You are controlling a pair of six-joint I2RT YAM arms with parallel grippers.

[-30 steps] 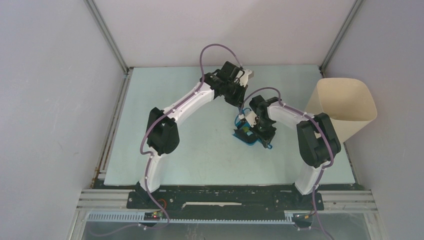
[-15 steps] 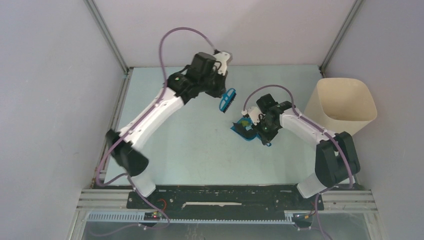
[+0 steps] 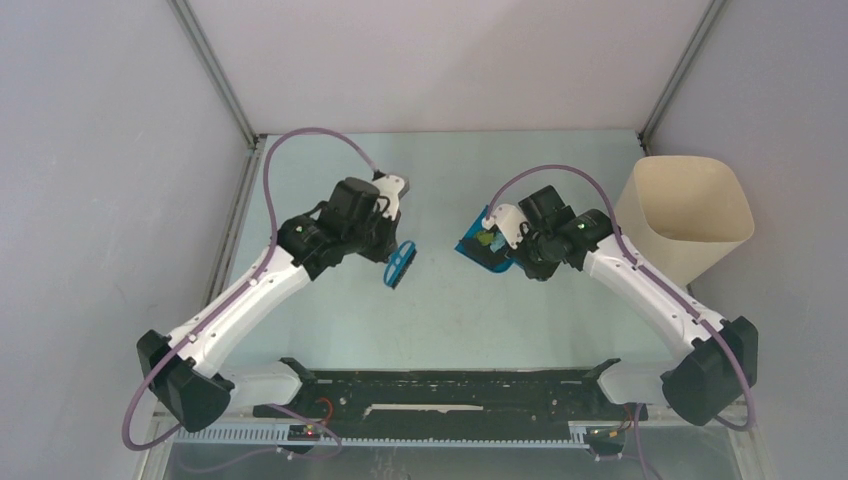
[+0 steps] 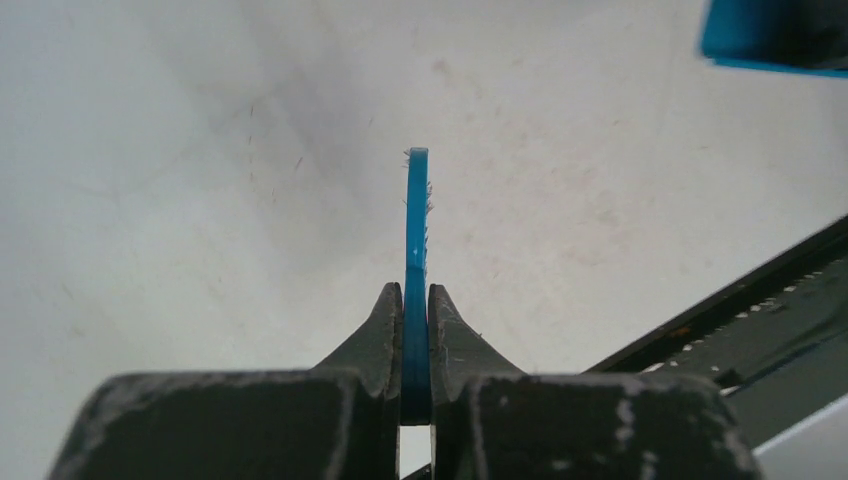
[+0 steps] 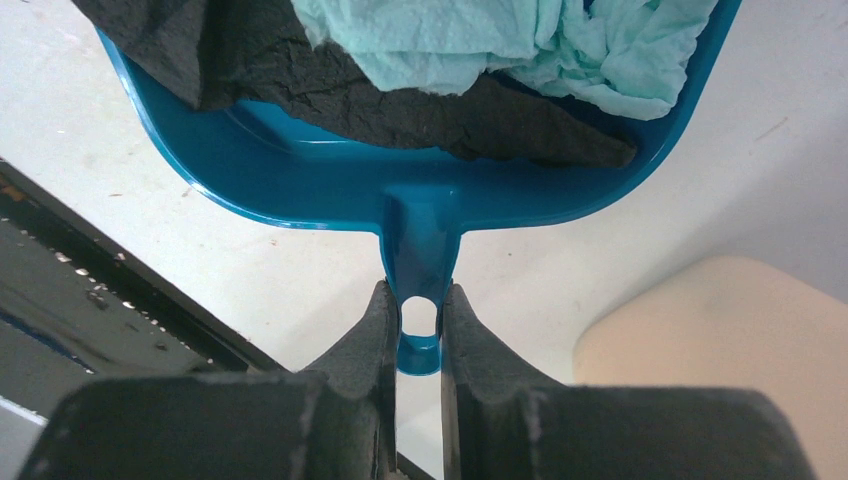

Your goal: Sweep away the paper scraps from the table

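My left gripper (image 3: 385, 240) is shut on the small blue hand brush (image 3: 401, 263), held above the pale green table (image 3: 330, 320) left of centre; in the left wrist view the brush (image 4: 416, 230) stands edge-on between the jaws of my gripper (image 4: 415, 300). My right gripper (image 3: 530, 245) is shut on the handle of the blue dustpan (image 3: 482, 243), lifted above the table. In the right wrist view my gripper (image 5: 418, 300) pinches the dustpan (image 5: 420, 190) handle, and dark and light cyan paper scraps (image 5: 480, 40) lie inside the pan. Green scraps (image 3: 487, 239) show in it from above.
A tall cream bin (image 3: 690, 215) stands at the table's right edge, just right of the dustpan; its outer side shows in the right wrist view (image 5: 720, 350). Metal rails (image 3: 450, 385) run along the near edge. Grey walls enclose the back and sides.
My left arm has swung left and nearer with the brush. My right arm has lifted the loaded dustpan off the table and moved it slightly back.
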